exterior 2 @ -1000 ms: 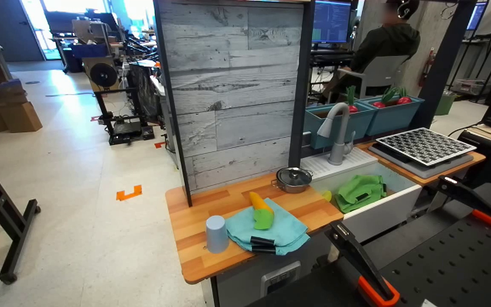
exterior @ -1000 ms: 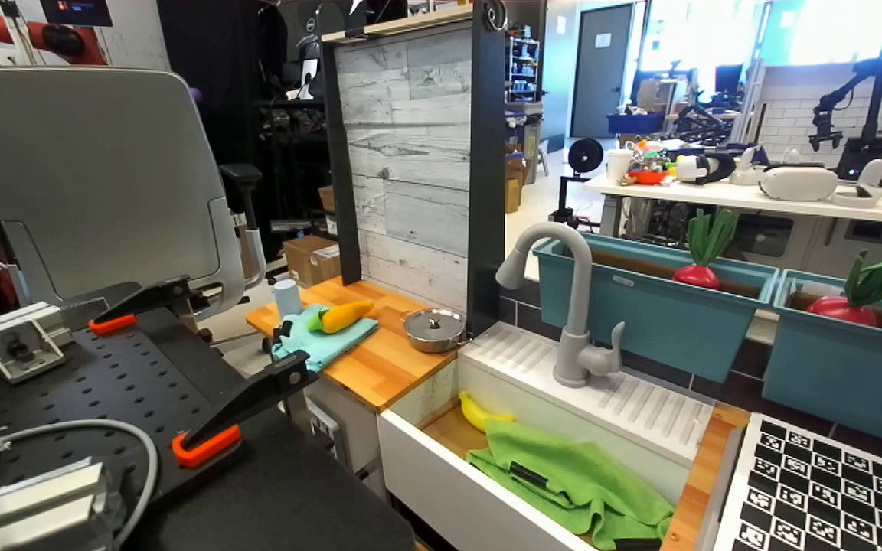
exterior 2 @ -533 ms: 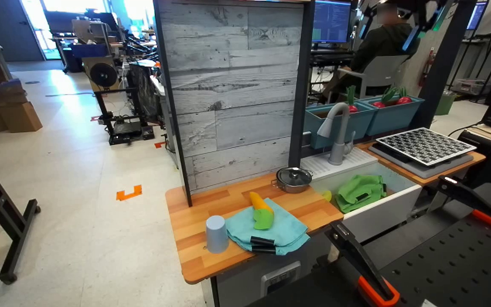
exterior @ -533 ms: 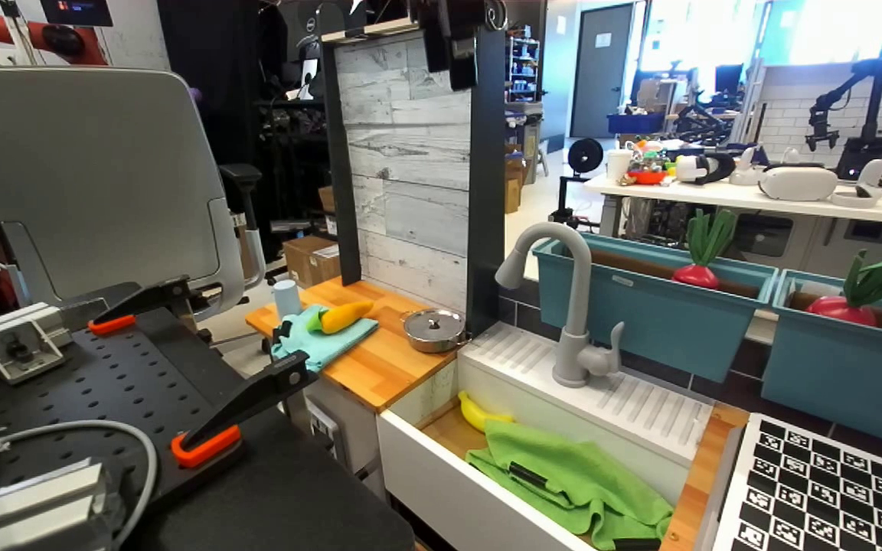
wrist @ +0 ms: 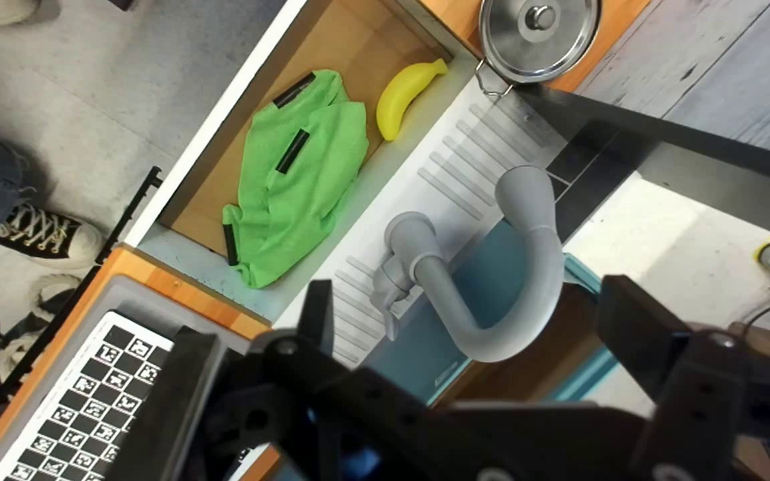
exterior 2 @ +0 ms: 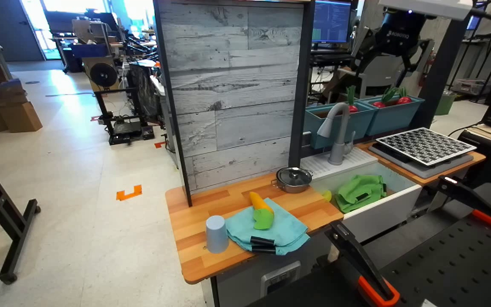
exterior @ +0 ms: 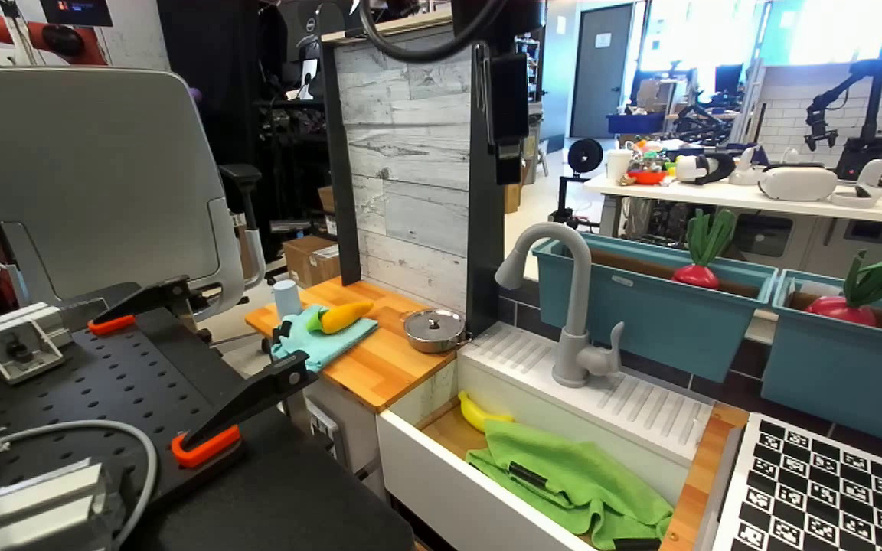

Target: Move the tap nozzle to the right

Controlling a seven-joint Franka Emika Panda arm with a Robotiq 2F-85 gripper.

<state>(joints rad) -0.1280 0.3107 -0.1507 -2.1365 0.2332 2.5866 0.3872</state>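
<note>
On the white ledge (exterior: 525, 371) along the sink (exterior: 449, 490), the tap nozzle (exterior: 579, 295) stands upright with its head towards the dark post (exterior: 485, 237), and above it hangs the gripper (wrist: 473, 322), spread wide, though the wrist view leaves the gap hard to judge. For a clean swivel the gripper would do best to drop beside the curved tube and press sideways near the head, slowly, keeping off the lever (exterior: 608, 360) at the base. Close behind, a teal planter (exterior: 632, 321) narrows the room, a lidded pot (exterior: 434, 339) sits by the post, and a banana (exterior: 479, 415) and green cloth (exterior: 586, 465) lie in the sink
</note>
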